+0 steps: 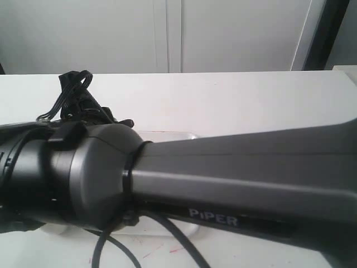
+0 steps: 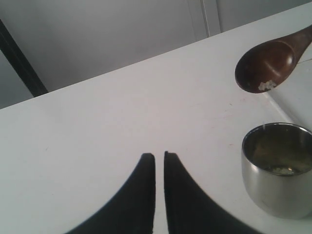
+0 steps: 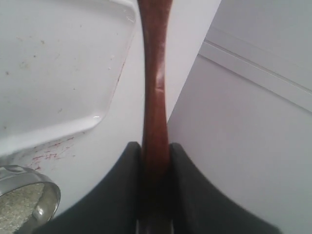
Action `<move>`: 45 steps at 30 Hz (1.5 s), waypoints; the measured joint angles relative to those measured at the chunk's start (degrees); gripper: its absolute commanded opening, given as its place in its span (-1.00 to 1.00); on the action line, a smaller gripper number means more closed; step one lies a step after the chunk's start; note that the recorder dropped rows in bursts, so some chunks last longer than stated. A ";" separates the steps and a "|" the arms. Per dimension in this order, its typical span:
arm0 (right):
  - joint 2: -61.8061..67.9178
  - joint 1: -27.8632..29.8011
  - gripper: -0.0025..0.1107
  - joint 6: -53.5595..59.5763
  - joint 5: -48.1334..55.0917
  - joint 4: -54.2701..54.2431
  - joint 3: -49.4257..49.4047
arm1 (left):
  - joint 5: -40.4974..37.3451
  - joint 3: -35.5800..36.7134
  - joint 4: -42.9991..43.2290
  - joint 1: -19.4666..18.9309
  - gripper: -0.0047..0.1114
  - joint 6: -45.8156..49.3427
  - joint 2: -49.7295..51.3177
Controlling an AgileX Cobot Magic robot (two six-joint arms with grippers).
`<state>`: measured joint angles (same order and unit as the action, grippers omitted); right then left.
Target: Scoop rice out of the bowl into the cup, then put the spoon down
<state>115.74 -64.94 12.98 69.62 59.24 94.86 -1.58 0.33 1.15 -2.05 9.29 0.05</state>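
A dark grey robot arm point(image 1: 234, 178) fills most of the exterior view and hides the task's things. Its lower side carries the one readable word, "PiPER" point(image 1: 215, 218), in pale letters. Behind it lie the white table point(image 1: 223, 100) and a bundle of black cables point(image 1: 72, 95).

In the left wrist view, the left gripper point(image 2: 159, 155) hangs over bare table with its two black fingers drawn to a narrow slit and nothing between them. Near it stands the cup point(image 2: 278, 168), upright on the table, with a thin scatter of rice point(image 2: 282, 170) on its bottom. The spoon point(image 2: 267, 66) is in the air above and beyond the cup, apart from it. Its oval bowl is nearly empty, with a small clump of grains at the lower edge.

In the right wrist view, the right gripper point(image 3: 156, 146) is clamped on the spoon's slim reddish-brown handle, one black finger pressed to each side. At the corner of that view shows part of the rim of the bowl point(image 3: 48, 192), with rice inside it. Next to it on the table lies a clear, shallow tray point(image 3: 63, 63), and faint red scribbles point(image 3: 46, 153) mark the table between them; they cannot be read as writing.
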 measured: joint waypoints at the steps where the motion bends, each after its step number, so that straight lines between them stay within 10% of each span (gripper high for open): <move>1: 0.00 -0.14 -0.96 0.00 0.00 -0.12 0.00 | 0.00 0.00 0.00 0.00 -0.67 0.00 0.00; 45: -0.91 -1.69 -0.96 -13.88 0.00 -2.12 -0.13 | 0.00 0.00 0.00 0.00 -0.67 0.00 0.00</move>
<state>114.83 -66.63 -0.90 69.62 57.12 94.73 -1.58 0.33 1.15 -2.05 9.29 0.05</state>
